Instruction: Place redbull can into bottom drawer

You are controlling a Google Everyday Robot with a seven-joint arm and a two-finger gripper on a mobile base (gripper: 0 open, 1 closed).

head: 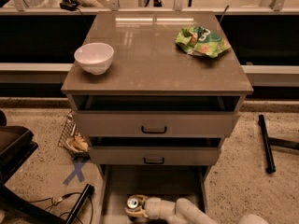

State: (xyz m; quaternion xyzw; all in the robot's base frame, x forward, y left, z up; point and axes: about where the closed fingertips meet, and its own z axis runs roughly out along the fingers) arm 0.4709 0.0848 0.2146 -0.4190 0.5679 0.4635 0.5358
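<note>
The redbull can [133, 203] shows only its silver top, low in the pulled-out bottom drawer [117, 185], near the drawer's front left. My gripper [138, 207] reaches in from the lower right on a white arm and is opening around the can. The can's body is mostly hidden by the gripper and the frame's lower edge. The two upper drawers with black handles stand slightly open above it.
A white bowl [94, 57] and a green chip bag [202, 41] sit on the cabinet top. A wire basket [72, 136] and a blue X mark [74, 171] lie on the floor at the left. A black bar [265, 143] lies at the right.
</note>
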